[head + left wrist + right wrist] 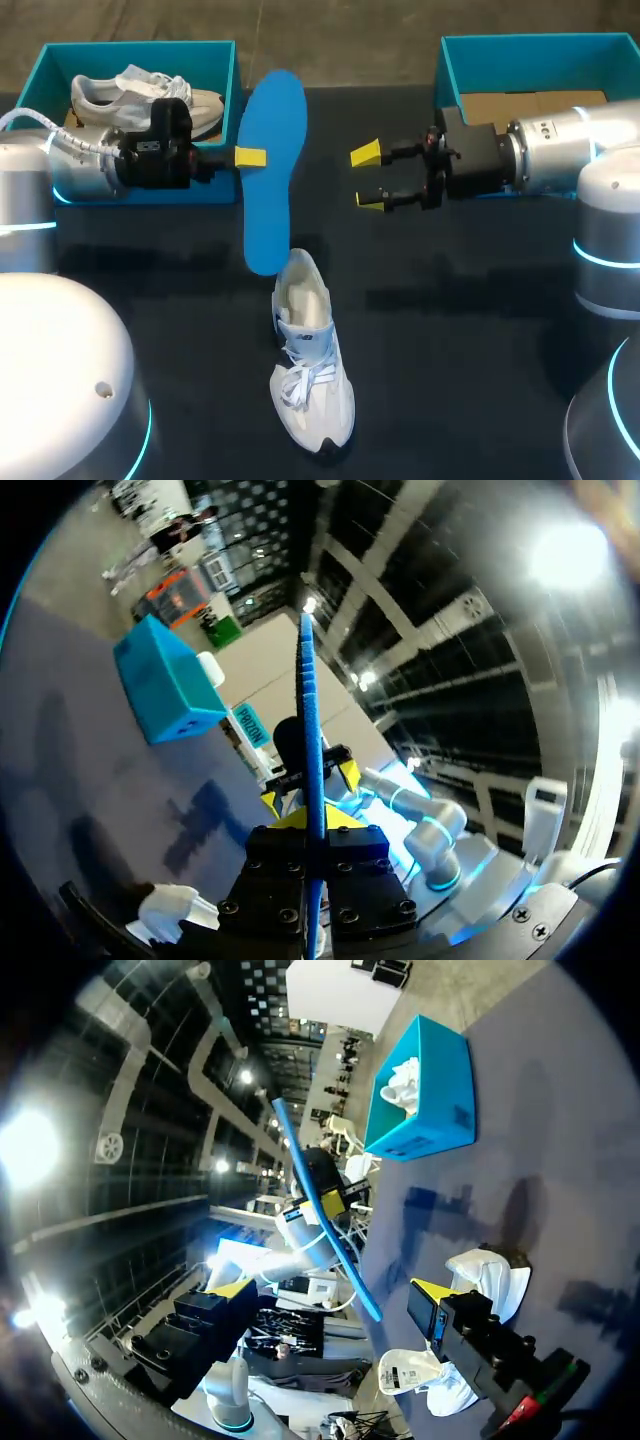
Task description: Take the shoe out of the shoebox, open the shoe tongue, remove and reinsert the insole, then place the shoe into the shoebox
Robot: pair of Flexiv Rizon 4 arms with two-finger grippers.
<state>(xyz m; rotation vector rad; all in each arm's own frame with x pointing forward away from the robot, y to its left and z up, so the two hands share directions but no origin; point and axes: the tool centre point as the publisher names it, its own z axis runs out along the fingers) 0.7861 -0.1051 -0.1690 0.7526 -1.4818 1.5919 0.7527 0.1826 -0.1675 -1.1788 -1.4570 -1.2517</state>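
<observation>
A blue insole is held nearly flat above the table, with my left gripper shut on its edge near the middle. In the left wrist view the insole shows edge-on between the closed fingers of the left gripper. Directly below it on the dark table lies the white shoe, heel toward the insole's near end. My right gripper stands wide open to the right of the insole, holding nothing. From the right wrist, the insole is ahead of the open right gripper, and the shoe lies beside one finger.
A teal shoebox at the back left holds a second white shoe. Another teal shoebox at the back right has brown cardboard inside, and my right arm lies over its front. White robot bases fill the front corners.
</observation>
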